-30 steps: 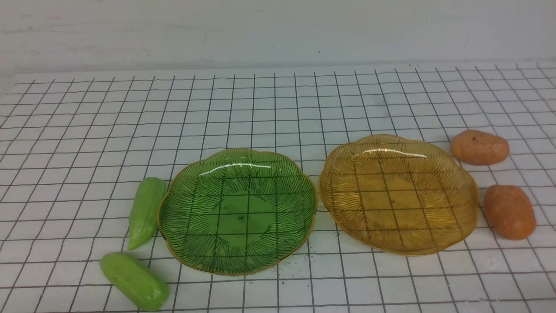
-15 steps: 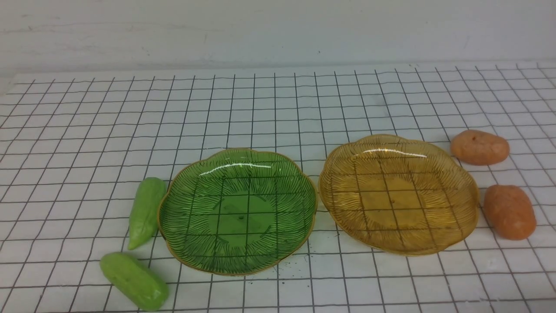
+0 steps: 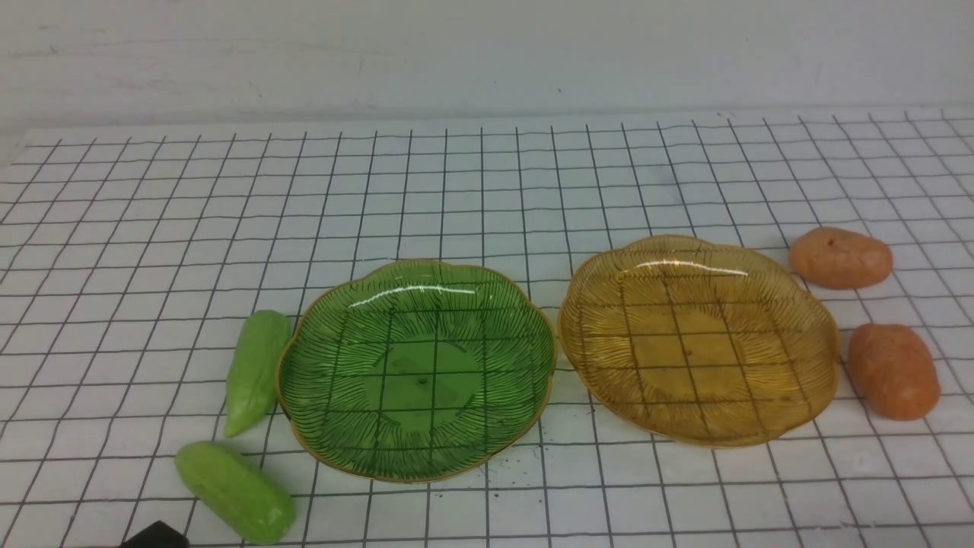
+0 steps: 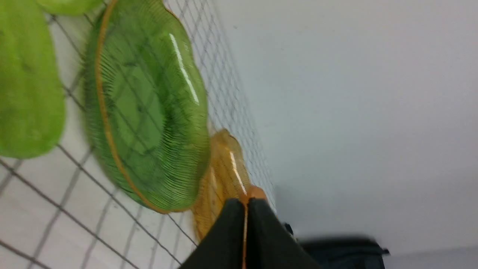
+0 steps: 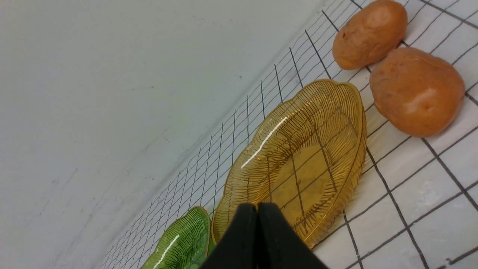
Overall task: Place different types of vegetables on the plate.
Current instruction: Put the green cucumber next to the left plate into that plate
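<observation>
Two light-green pods lie left of the green plate [image 3: 415, 369]: one [image 3: 255, 371] against its rim, one [image 3: 236, 492] nearer the front edge. Two orange-brown potatoes [image 3: 839, 257] [image 3: 892, 371] lie right of the amber plate [image 3: 696, 339]. Both plates are empty. My left gripper [image 4: 244, 203] is shut and empty, raised by the nearer pod [image 4: 26, 82]; a black tip of it [image 3: 156, 535] shows at the front view's bottom left. My right gripper [image 5: 257, 206] is shut and empty, short of the amber plate [image 5: 298, 160], with both potatoes [image 5: 416, 91] [image 5: 369, 33] beyond; it is out of the front view.
A white cloth with a black grid [image 3: 487, 190] covers the table. A plain pale wall [image 3: 487, 53] stands behind it. The right arm's dark body [image 4: 336, 254] shows blurred in the left wrist view.
A black tip of my left gripper has come into the bottom left corner of the front view. The vegetables and plates have not moved.
</observation>
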